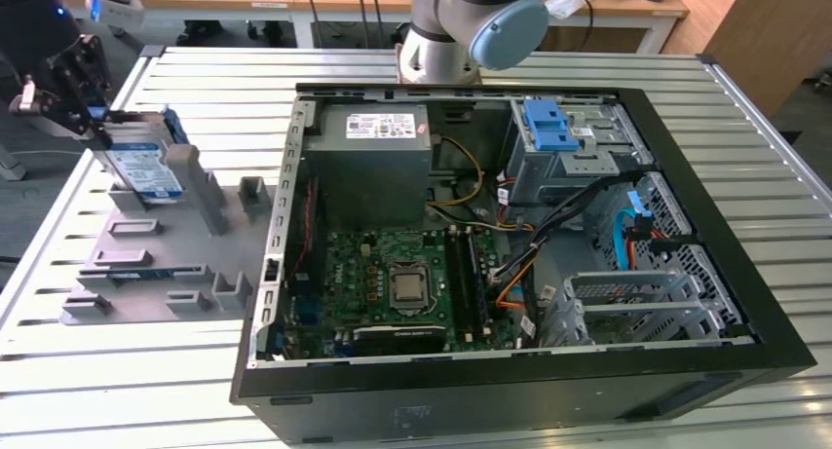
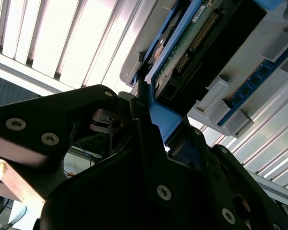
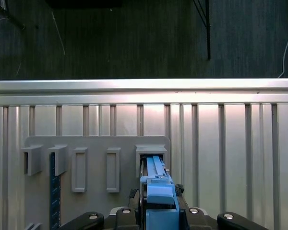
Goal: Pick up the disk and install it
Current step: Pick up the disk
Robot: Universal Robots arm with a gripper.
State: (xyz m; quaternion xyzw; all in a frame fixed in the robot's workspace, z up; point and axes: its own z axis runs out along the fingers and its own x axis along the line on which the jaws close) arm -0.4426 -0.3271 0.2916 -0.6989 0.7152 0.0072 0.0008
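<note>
The jaws are clamped on the blue frame of the disk (image 1: 140, 167), holding one edge, likely so it can come straight out. The disk stands on its edge in a slot of the grey rack (image 1: 136, 249), which props it up for an easy grab. The rack sits on the slatted metal surface (image 1: 131, 391), beside the open computer case (image 1: 520, 376). I count one disk, one rack, one thin blue board (image 1: 143, 272) in the rack, and one case.
</note>
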